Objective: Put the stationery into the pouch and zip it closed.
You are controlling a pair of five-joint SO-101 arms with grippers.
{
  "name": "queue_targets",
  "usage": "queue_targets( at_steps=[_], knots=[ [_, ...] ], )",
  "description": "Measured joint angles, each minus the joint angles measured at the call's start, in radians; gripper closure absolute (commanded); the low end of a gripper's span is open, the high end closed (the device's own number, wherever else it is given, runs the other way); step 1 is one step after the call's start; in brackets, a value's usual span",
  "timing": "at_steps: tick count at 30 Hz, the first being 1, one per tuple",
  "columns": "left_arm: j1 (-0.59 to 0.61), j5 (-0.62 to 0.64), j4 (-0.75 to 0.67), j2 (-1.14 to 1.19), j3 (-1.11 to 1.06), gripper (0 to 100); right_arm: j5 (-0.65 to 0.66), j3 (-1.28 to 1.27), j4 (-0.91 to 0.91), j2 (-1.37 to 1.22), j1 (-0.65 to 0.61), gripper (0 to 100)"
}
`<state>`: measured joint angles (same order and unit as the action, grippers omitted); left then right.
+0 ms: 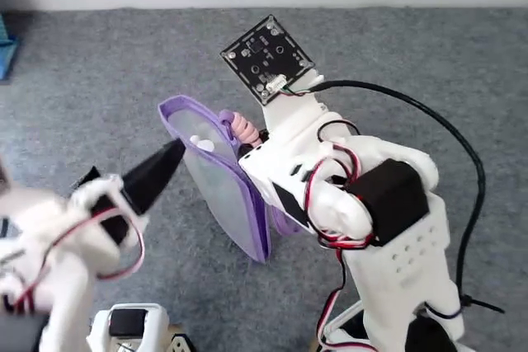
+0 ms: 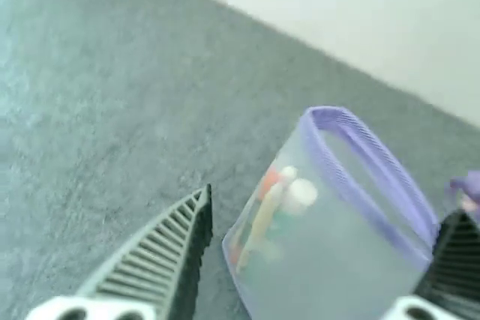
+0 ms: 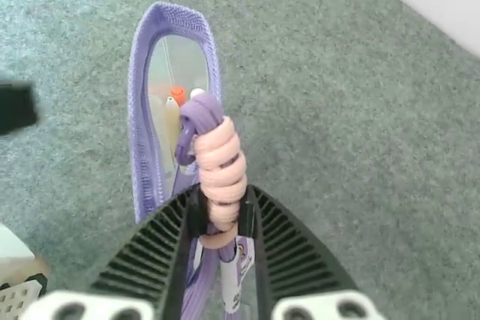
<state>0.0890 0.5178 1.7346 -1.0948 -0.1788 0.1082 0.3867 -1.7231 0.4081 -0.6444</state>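
Above the grey carpet [image 1: 82, 80]: a see-through pouch with purple trim [image 1: 223, 195] hangs from the right claw.
Left wrist view: pens with orange and white caps [image 2: 274, 200] lie inside it.
Right claw [image 3: 221, 196]: clamped on the pink coiled cord [image 3: 221, 159] at the zip.
Left claw [image 2: 330, 207]: spread wide beside the pouch.

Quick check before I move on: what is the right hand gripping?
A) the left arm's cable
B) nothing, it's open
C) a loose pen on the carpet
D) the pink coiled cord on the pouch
D: the right wrist view shows the right hand shut on the pink coiled cord attached to the purple pouch.
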Motion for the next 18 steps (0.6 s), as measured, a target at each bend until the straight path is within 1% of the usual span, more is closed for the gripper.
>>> queue_targets(
  at_steps=[5,11,13,18],
  knots=[
    [-0.008,-0.068,0.000,-0.170,-0.032,66,-0.006,0.000,0.018,-0.002,0.000,99.1],
    [-0.008,-0.178,0.000,-0.308,-0.163,66,-0.008,0.000,0.028,-0.003,0.000,99.1],
    [-0.006,-0.187,0.000,-0.321,-0.203,64,-0.008,0.000,0.055,-0.003,0.000,99.1],
    [-0.006,-0.192,0.000,-0.325,-0.273,56,-0.008,-0.002,0.124,-0.003,0.000,99.1]
  ],
)
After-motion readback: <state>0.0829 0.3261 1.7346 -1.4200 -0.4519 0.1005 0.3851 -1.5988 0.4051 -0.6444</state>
